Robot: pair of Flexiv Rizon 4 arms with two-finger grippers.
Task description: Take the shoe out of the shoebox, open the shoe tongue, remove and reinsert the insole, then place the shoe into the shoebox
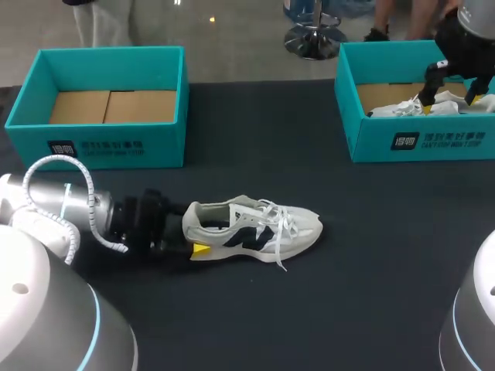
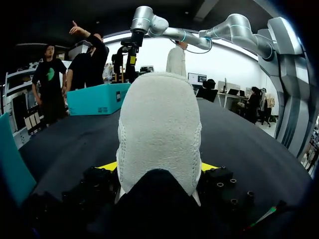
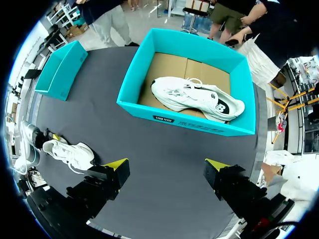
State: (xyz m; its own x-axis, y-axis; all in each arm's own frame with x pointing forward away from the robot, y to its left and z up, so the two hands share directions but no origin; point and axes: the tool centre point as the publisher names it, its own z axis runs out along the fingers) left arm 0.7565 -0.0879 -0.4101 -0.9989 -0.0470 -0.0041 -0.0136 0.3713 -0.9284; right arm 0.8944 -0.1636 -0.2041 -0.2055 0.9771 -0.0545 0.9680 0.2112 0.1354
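Note:
A white shoe with dark side marks (image 1: 251,228) stands on its sole on the black table, toe pointing right. My left gripper (image 1: 192,233) holds its heel, one yellow tip showing below the heel. In the left wrist view the heel of the shoe (image 2: 159,129) fills the space between the fingers (image 2: 209,167), which press on it from both sides. The empty teal shoebox (image 1: 116,143) stands at the back left. My right gripper (image 1: 448,97) hangs open over the table in front of the right teal shoebox (image 1: 418,139); in its own view the right gripper (image 3: 166,164) holds nothing, and the shoe (image 3: 70,154) lies off to one side.
A second white shoe (image 3: 197,97) lies inside the right shoebox (image 3: 184,122). The left shoebox (image 3: 62,69) shows only its cardboard floor. Bare black table stretches between the boxes and in front of the shoe.

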